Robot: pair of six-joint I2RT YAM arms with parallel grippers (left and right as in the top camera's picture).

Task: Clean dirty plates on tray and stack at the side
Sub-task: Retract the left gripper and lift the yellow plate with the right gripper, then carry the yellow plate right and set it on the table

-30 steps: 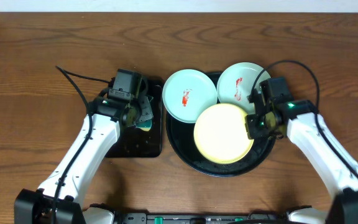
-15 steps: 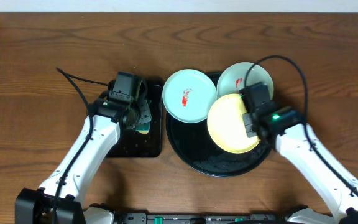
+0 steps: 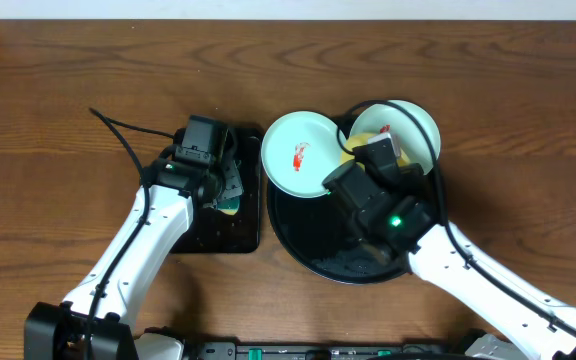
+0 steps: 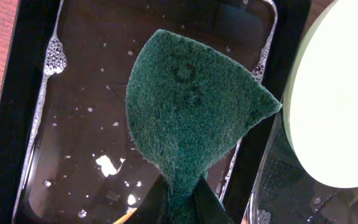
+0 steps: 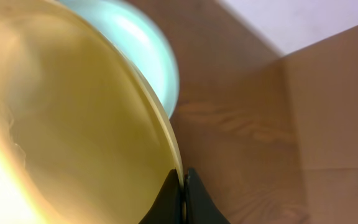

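My right gripper [image 3: 372, 152] is shut on the rim of the pale yellow plate [image 3: 360, 141] and holds it tipped on edge above the round black tray [image 3: 303, 235]. In the right wrist view the yellow plate [image 5: 73, 124] fills the left, pinched between the fingers [image 5: 184, 180], with a mint plate [image 5: 143, 46] behind it. A mint plate with a red smear [image 3: 303, 152] lies at the tray's back left. A second mint plate [image 3: 413, 125] lies at the back right, partly hidden. My left gripper [image 3: 223, 186] is shut on a green scouring sponge [image 4: 191, 106].
A smaller rectangular black tray [image 3: 218, 225] with soapy water [image 4: 86, 93] lies left of the round tray, under the sponge. The smeared plate's edge [image 4: 334, 106] overhangs it. A black cable [image 3: 118, 125] loops from my left arm. My right arm crosses the round tray.
My right arm has lifted the yellow plate from flat on the tray, tipped it on edge and swung it back. The left arm and sponge have not moved.
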